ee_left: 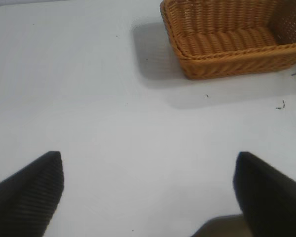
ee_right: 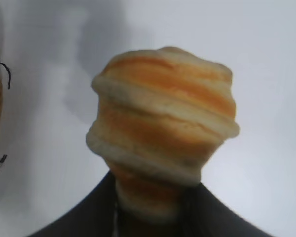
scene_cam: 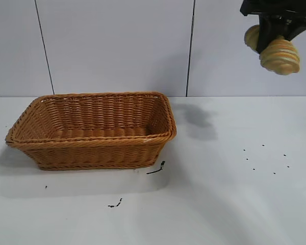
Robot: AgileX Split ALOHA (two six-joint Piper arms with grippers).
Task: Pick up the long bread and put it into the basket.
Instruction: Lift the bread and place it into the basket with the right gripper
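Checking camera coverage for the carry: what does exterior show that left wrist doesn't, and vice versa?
Only exterior: the right tool high at the upper right, shut on the long bread, well above the table and off to the right of the basket; scattered dark specks on the table at right.

Only left wrist: the left tool, open, its two dark fingers spread over bare table, away from the basket.

Both: the basket with nothing in it, the white table, and the small black marks near the basket's corner.
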